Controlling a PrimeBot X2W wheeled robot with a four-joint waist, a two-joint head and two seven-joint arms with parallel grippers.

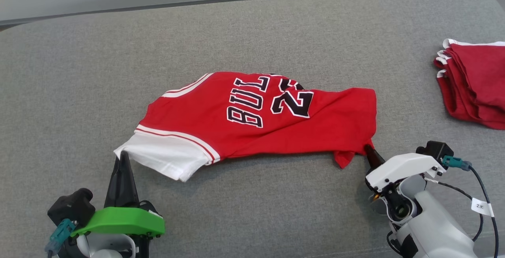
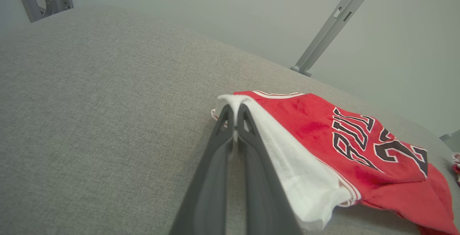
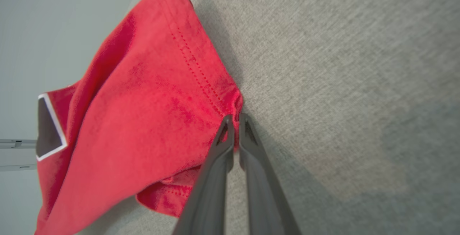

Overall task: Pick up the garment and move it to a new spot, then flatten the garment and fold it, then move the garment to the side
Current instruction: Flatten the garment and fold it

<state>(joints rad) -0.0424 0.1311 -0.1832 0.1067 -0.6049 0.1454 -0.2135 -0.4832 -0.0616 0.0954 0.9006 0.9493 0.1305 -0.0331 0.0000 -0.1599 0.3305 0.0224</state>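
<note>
Red jersey (image 1: 244, 139) lies between left gripper (image 1: 124, 154) and right gripper (image 1: 369, 147), both clamped on its corners.

Open grey cushion (image 1: 79, 72) left of and beyond shirt (image 1: 256, 120); blocked at far right by stacked red clothes (image 1: 477, 88)

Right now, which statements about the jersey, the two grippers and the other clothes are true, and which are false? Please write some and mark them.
1. The left gripper is shut on the white end of the red Bulls jersey. True.
2. The right gripper hangs open above the jersey. False: it is shut on the jersey's red hem corner.
3. The pile of red garments lies on the robot's left. False: it lies far right on the grey cushion.
4. The jersey's lettering faces up. True.
</note>
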